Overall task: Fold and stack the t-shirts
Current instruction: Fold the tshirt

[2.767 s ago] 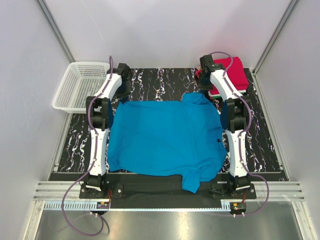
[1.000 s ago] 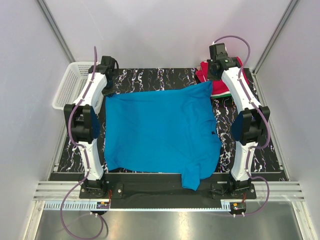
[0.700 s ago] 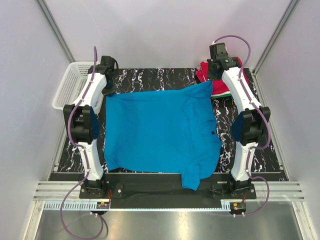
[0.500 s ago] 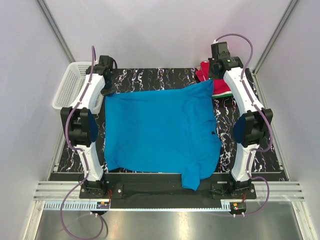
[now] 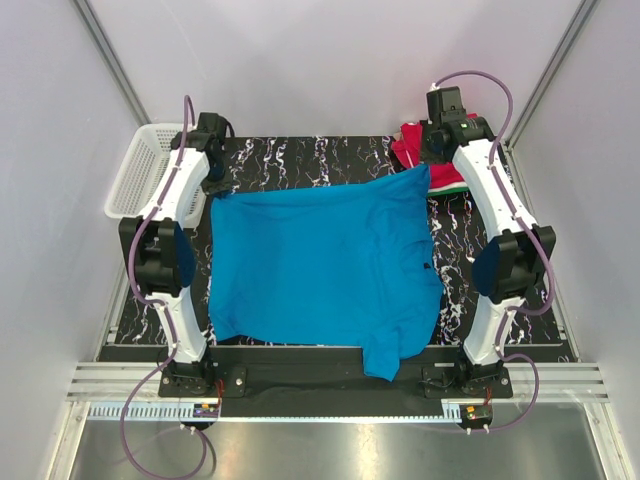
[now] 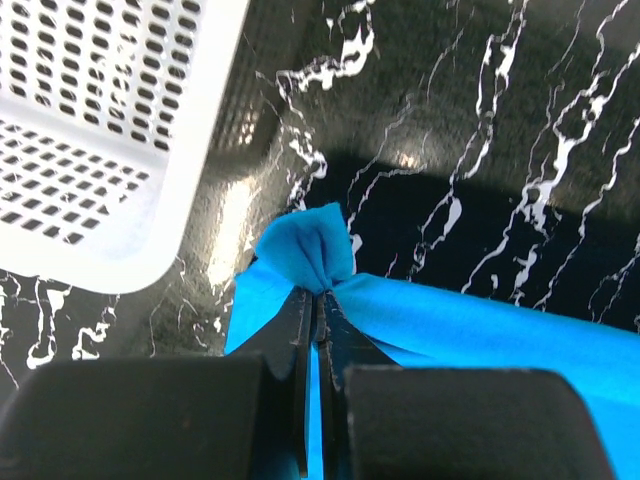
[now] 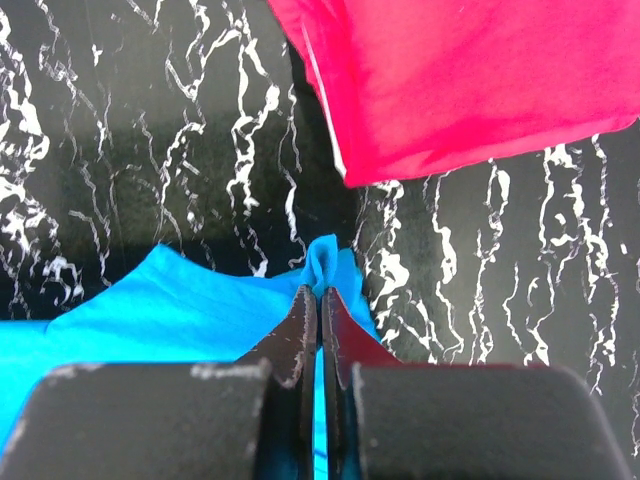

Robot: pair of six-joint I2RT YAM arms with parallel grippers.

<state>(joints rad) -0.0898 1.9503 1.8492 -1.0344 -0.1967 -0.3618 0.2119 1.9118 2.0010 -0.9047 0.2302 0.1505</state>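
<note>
top: high, behind arm bases [image 5: 190, 372], looking down | wrists: close, facing tabletop [image 6: 480, 120] | shared: blue t-shirt [image 5: 320, 265] far corners

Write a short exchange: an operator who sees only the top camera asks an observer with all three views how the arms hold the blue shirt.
Operator: From above I can't make out the tips of the left gripper. Has it got the blue shirt?
Observer: Yes. The left wrist view shows it shut on a small bunched corner of the shirt, which pokes out past its tips.
Operator: Has the right gripper caught the red shirt as well?
Observer: No. Its wrist view shows it shut on a tuft of the blue shirt alone, with a strip of bare table between that tuft and the red shirt.
</note>
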